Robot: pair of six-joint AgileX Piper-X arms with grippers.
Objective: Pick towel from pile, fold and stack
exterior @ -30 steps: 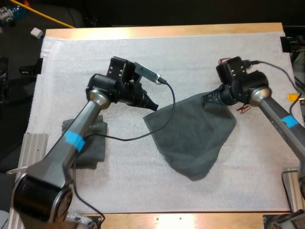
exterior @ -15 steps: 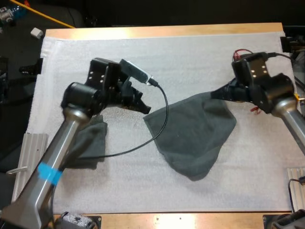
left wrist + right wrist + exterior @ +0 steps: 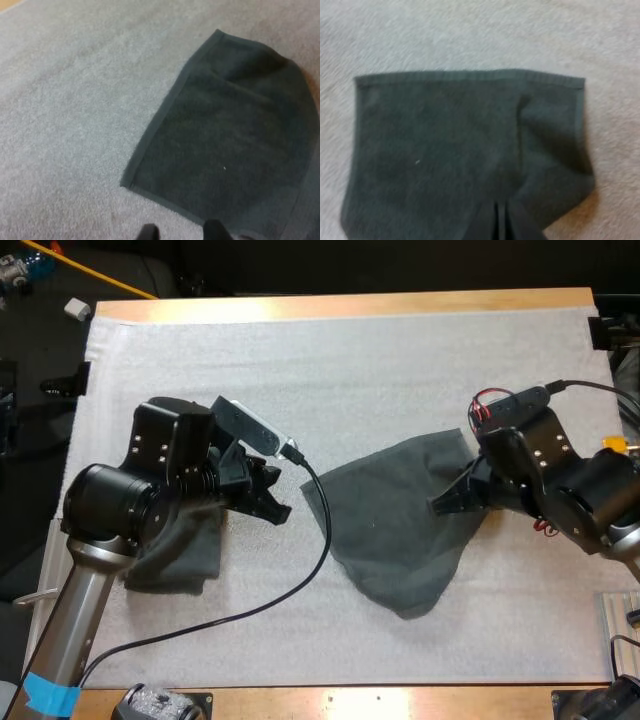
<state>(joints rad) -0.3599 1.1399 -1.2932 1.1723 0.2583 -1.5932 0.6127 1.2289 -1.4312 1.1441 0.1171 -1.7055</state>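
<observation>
A dark grey-green towel (image 3: 395,535) lies spread on the white mat (image 3: 400,370), right of centre, with a hemmed edge toward my left arm. My left gripper (image 3: 278,508) hangs a little left of the towel's left corner, and its fingertips (image 3: 215,230) stand apart, open, with the towel (image 3: 235,135) ahead of them. My right gripper (image 3: 437,508) is over the towel's right part. Its fingers (image 3: 487,220) are pressed together on the cloth (image 3: 445,150), with a pinch of it between them. A second dark towel (image 3: 190,550) lies partly hidden under my left arm.
Bare mat stretches along the far side and in front of the spread towel. The wooden table edge (image 3: 350,305) runs along the far side. A metal rail (image 3: 45,570) sits at the left edge of the mat.
Both arms have drawn back toward the near side. My left gripper has moved left, away from the towel's corner. My right gripper left the far right corner. The towel's outline has stayed the same.
</observation>
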